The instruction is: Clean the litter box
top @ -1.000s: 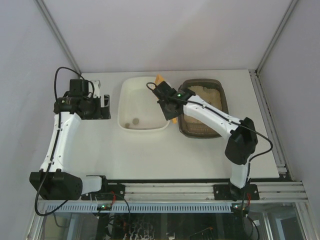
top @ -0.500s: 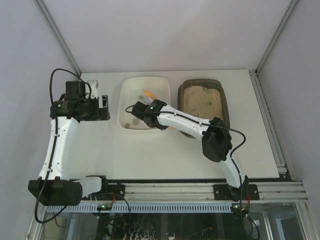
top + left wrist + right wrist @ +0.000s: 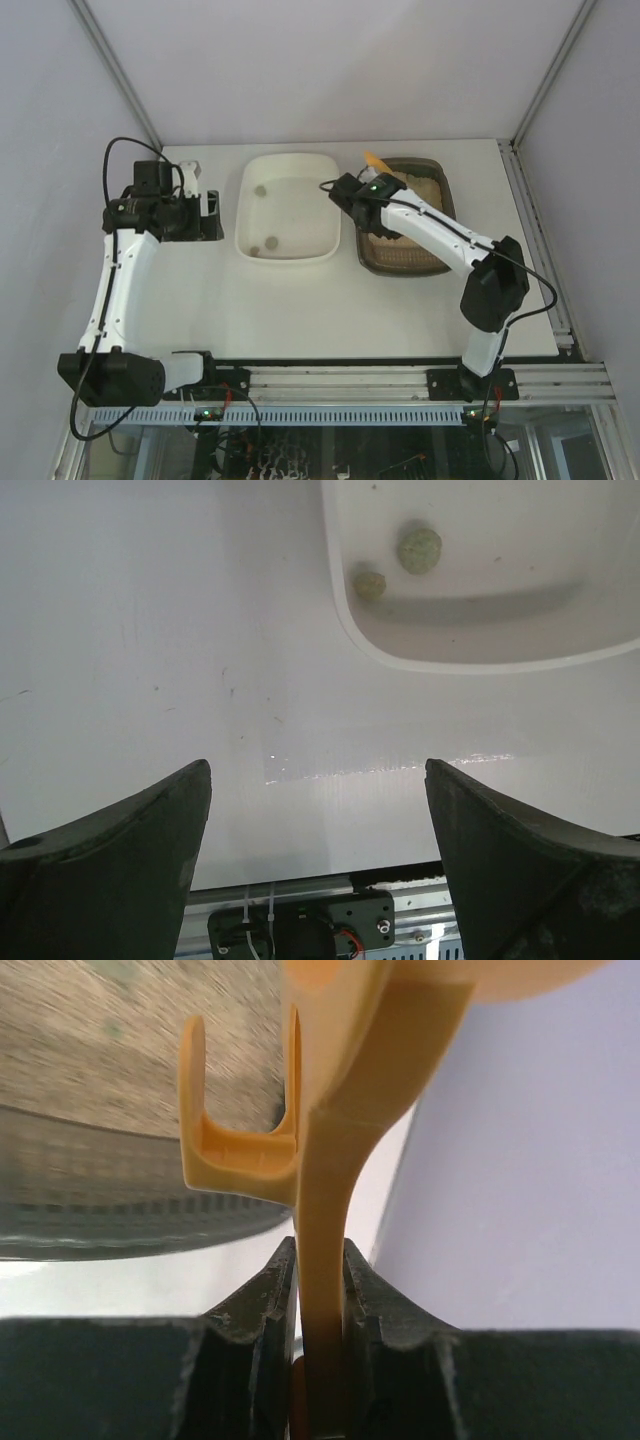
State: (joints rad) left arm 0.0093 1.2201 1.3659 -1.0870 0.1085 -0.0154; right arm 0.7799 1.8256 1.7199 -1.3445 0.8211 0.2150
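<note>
While right fingers (image 3: 262, 1300) clamp the yellow scoop (image 3: 335, 1130) above litter box (image 3: 451, 205) | litter box on counter (image 3: 300, 300), white tub's (image 3: 243, 215) 3 o'clock | left fingers (image 3: 120, 830) wide, empty, tub's 9 o'clock

Litter box (image 3: 447, 195), tub (image 3: 290, 215), scoop (image 3: 373, 160) — one each

White table (image 3: 300, 300) ahead of me: white tub (image 3: 296, 212) at 11 o'clock, litter box (image 3: 400, 263) just beside it at 1, my left gripper at 10.

White arms (image 3: 118, 290); black joints (image 3: 490, 290); black cables (image 3: 105, 170)
</note>
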